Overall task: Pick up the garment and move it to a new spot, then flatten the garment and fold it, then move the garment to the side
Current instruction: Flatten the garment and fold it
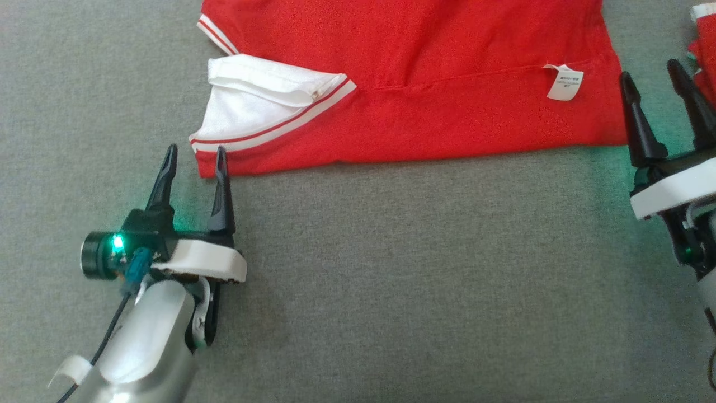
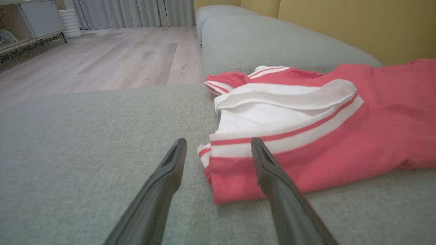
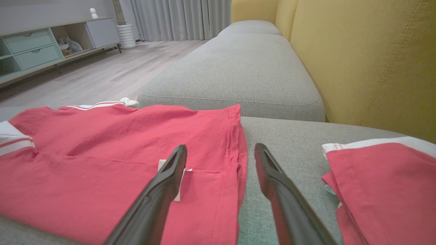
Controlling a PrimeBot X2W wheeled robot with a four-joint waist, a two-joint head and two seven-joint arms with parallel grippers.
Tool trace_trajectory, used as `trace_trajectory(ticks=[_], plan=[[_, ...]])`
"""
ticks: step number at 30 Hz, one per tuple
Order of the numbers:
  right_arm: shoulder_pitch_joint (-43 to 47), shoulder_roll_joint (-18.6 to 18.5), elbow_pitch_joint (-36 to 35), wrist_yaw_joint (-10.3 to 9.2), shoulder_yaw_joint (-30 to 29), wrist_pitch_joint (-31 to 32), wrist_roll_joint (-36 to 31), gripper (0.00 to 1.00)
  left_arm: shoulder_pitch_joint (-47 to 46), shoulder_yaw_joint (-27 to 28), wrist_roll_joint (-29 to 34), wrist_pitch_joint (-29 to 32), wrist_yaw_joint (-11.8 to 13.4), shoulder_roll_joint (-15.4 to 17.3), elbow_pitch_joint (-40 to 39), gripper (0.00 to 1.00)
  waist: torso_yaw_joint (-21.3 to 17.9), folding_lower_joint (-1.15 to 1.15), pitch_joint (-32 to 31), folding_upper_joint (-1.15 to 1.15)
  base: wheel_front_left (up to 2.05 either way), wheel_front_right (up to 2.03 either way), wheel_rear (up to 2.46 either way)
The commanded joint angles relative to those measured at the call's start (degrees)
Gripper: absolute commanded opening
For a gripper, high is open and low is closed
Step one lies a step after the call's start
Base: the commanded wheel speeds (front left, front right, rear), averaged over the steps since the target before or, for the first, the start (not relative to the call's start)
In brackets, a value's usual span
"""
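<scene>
The garment [image 1: 425, 95] is a red shirt with a white collar and white-red striped trim, lying folded on the grey sofa cushion [image 1: 391, 268]. A white label [image 1: 565, 82] sticks out near its right end. My left gripper [image 1: 194, 157] stands open just short of the garment's near left corner, one finger over the corner's edge, nothing held. In the left wrist view the garment [image 2: 333, 143] lies just ahead of the left gripper [image 2: 218, 144]. My right gripper [image 1: 651, 75] is open beside the garment's right edge. In the right wrist view the right gripper [image 3: 220, 149] straddles the hem of the garment [image 3: 112, 163].
Another red piece with white trim [image 3: 385, 183] lies to the right, also seen as red cloth [image 1: 703, 56] at the head view's right edge. A yellow backrest [image 3: 368, 61] rises behind the cushions. Wooden floor [image 2: 102, 58] and a low cabinet [image 3: 37, 51] lie beyond the sofa.
</scene>
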Motion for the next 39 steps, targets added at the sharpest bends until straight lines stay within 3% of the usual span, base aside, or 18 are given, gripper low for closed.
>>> trace_trajectory(ticks=[1, 9, 10, 12, 18, 28, 30, 31, 39], plan=[[1.0, -0.7, -1.9, -0.05, -0.2, -0.6, -0.3, 1.00, -0.7, 1.8, 0.0, -0.4, 0.8, 1.3, -0.4, 1.00, -0.2, 0.01, -0.1, 0.00, 0.00, 0.00, 0.00], [1.7, -0.2, -1.9, -0.05, -0.3, -0.6, -0.2, 1.00, -1.8, 1.8, -2.1, 4.3, 0.6, 0.9, 5.1, 1.00, -0.9, 0.01, 0.5, 0.00, 0.00, 0.00, 0.00], [1.8, -0.2, -1.7, -0.05, -0.2, -0.6, -0.2, 1.00, -2.1, 1.6, -2.3, 4.9, 0.4, 0.8, 5.6, 0.74, -0.9, 0.01, 0.5, 0.00, 0.00, 0.00, 0.00], [1.9, -0.2, -1.1, -0.05, 0.1, -0.6, 0.0, 1.00, -2.3, 1.3, -2.6, 5.7, -0.3, 0.7, 6.2, 0.02, -1.0, 0.01, 0.5, 0.00, 0.00, 0.00, 0.00], [3.0, 0.1, 3.2, -0.05, 2.3, -0.6, 2.9, 1.00, -1.3, 0.5, -3.5, 4.6, -1.9, 0.2, 4.8, 0.00, -0.3, 0.01, -0.9, 0.00, 0.00, 0.00, 0.00], [1.8, 0.5, 11.3, -0.05, 7.5, 2.2, 9.9, 1.00, 1.3, -0.1, -3.4, 2.8, -2.0, 0.7, -0.8, 0.00, 1.2, 0.01, -2.5, 0.00, 0.00, 0.00, 0.00], [1.2, 0.4, 12.1, -0.05, 8.8, 3.2, 11.3, 0.22, 1.8, -0.2, -3.4, 2.6, -2.0, 1.0, -1.9, 0.00, 1.3, 0.01, -2.7, 0.00, 0.00, 0.00, 0.00], [0.9, 0.3, 12.7, -0.05, 9.2, 3.8, 12.0, 0.00, 2.0, -0.2, -3.3, 2.5, -2.0, 1.1, -2.4, 0.00, 1.4, 0.01, -2.8, 0.00, 0.00, 0.00, 0.00], [1.1, -2.2, 13.9, -0.05, 12.6, 3.3, 15.5, 0.00, 4.4, -0.3, -3.5, 2.5, -2.1, 3.0, -5.6, 0.00, 1.5, 0.01, -5.6, 0.00, 0.00, 0.00, 0.00]])
